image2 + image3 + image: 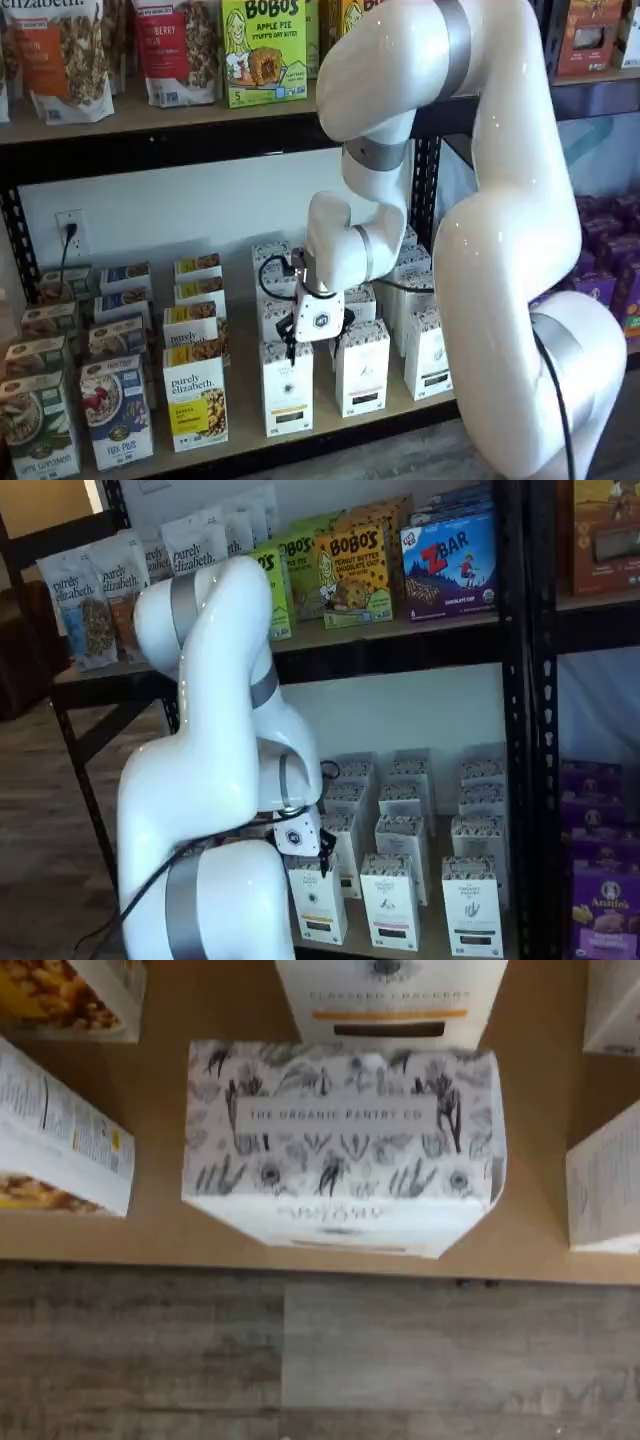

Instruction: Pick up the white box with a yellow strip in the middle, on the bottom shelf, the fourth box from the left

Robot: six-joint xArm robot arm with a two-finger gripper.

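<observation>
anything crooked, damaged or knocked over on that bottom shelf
Nothing stands out. The white box and its neighbours stand upright in tidy rows on the bottom shelf; the white box's top looks intact in the wrist view.

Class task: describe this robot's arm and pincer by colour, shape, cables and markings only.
The arm is glossy white, built of thick rounded segments with grey bands at the joints. A black cable runs along its lower part in a shelf view. The pincer has a white body bearing a small round dark emblem, with short black fingers below.

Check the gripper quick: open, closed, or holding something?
Gripper: open, holding nothing, above the white box.
</observation>
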